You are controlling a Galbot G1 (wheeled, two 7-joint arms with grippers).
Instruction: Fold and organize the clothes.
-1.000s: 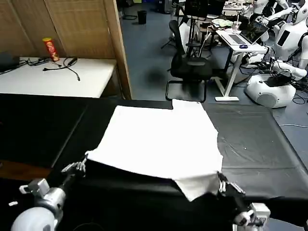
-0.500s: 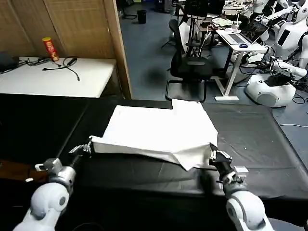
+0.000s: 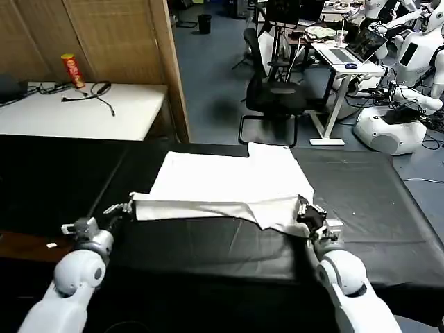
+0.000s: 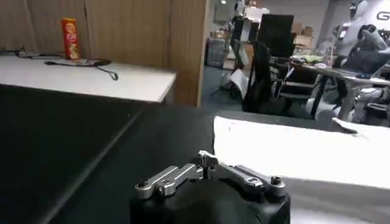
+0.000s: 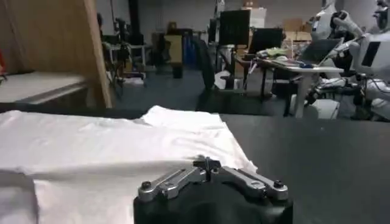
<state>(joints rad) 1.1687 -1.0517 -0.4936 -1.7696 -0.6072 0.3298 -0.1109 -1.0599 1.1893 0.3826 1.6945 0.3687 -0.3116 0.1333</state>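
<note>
Both claws, left claw (image 3: 123, 208) and right claw (image 3: 305, 211), pinch the T-shirt (image 3: 229, 182) hem corners, lifting it flat to fold over the worktop (image 3: 374, 201).

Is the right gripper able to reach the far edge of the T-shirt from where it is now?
Probably yes: the right gripper is at the T-shirt near hem, nothing between.

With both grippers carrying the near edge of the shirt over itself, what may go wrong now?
1. The left gripper and right gripper each hold only a corner of the T-shirt, so a corner may slip out.
2. The lifted edge sags and bunches toward the right gripper, so the fold may land crooked or wrinkled.
3. The far sleeve lies near the table's far edge and may be pushed off.
</note>
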